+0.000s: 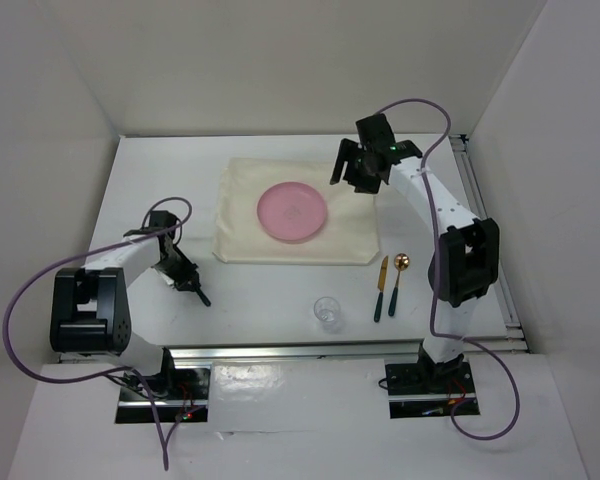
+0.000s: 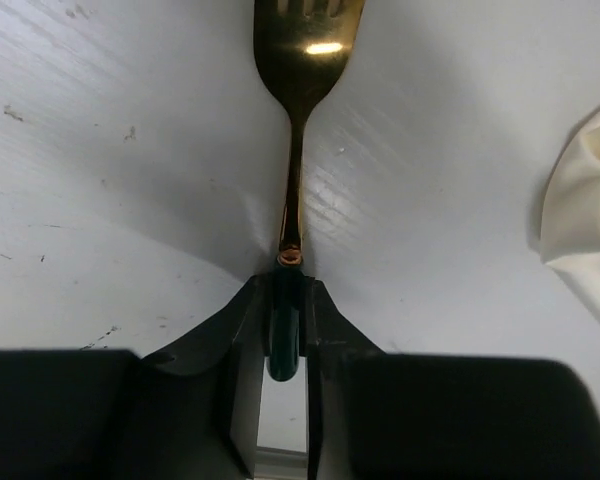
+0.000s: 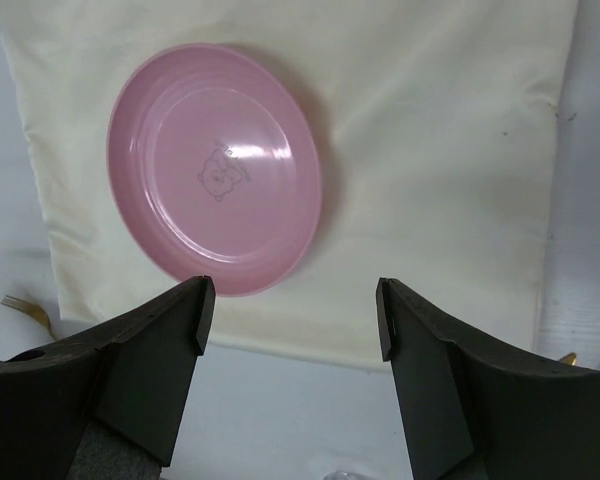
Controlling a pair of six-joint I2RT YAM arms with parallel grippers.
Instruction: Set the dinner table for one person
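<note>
We saw the desk (image 1: 160, 170) lying flat beneath both arms, its long axis running from left edge to right edge. Toward the left edge, the left claw (image 2: 287, 300) pinched the green handle end of a gold fork (image 2: 293, 190), tines pointing away from the claw. The right claw (image 3: 290, 310) hung spread by a pink plate (image 3: 215, 170) on the cream cloth (image 3: 440, 150)
</note>
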